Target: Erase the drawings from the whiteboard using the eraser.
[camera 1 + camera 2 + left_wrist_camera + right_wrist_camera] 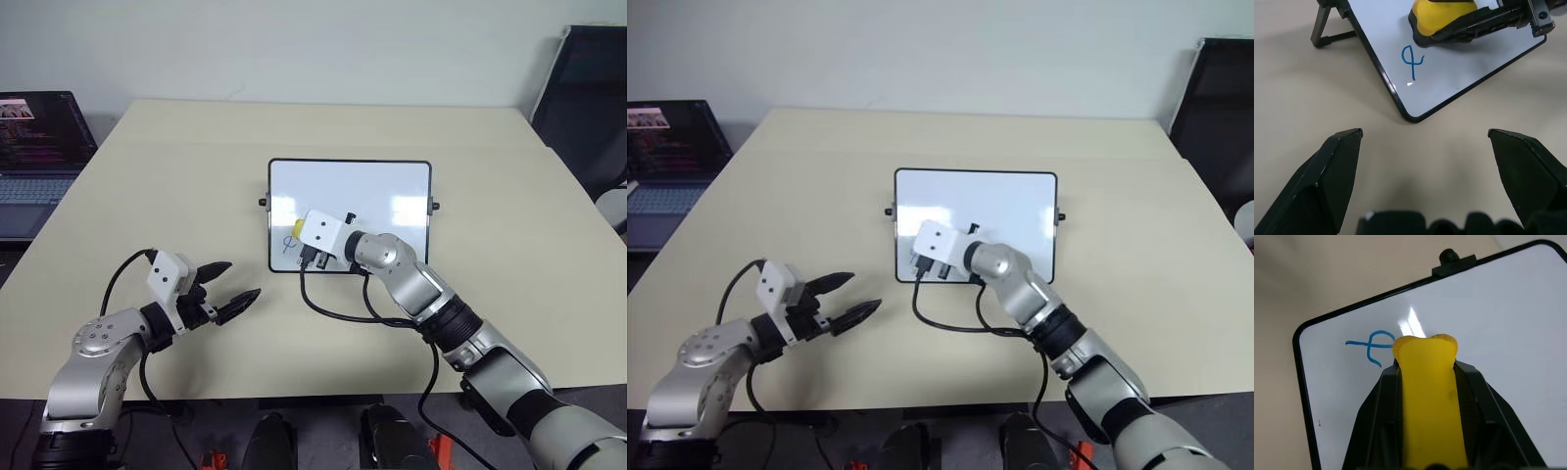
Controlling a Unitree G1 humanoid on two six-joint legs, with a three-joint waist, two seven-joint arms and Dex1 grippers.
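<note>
One blue loop (1376,346) left on whiteboard (392,186); right gripper (1425,396) clamps eraser (1427,382), needs flat sweep w/ pressure; left gripper (227,289) gapes empty.

I'm seeing a beige desk (176,166) stretching under a pale wall, an open laptop (39,157) sitting at its far left edge, and a dark chair (588,108) standing off its far right corner
</note>
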